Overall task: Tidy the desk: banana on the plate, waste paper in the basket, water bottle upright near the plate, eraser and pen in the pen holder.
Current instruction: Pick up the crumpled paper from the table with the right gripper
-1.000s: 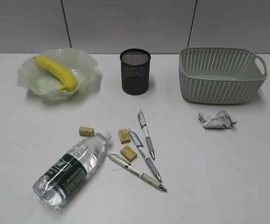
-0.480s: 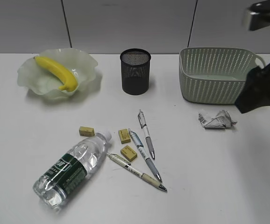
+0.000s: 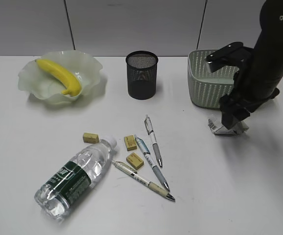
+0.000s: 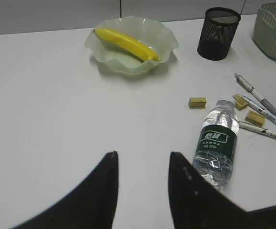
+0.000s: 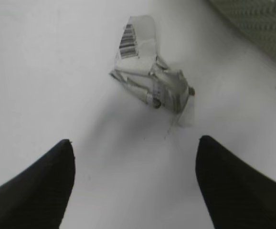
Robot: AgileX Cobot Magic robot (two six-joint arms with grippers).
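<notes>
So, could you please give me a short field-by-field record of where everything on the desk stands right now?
banana: in the plate
water bottle: lying on its side on the desk
pens: three, loose on desk
erasers: three, loose on desk
pen holder: upright
waste paper: on desk beside basket
right claw: open, above the paper
left claw: holds nothing

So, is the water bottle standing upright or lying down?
Lying down. The water bottle rests on its side on the desk, cap pointing toward the erasers, far from the plate.
</notes>
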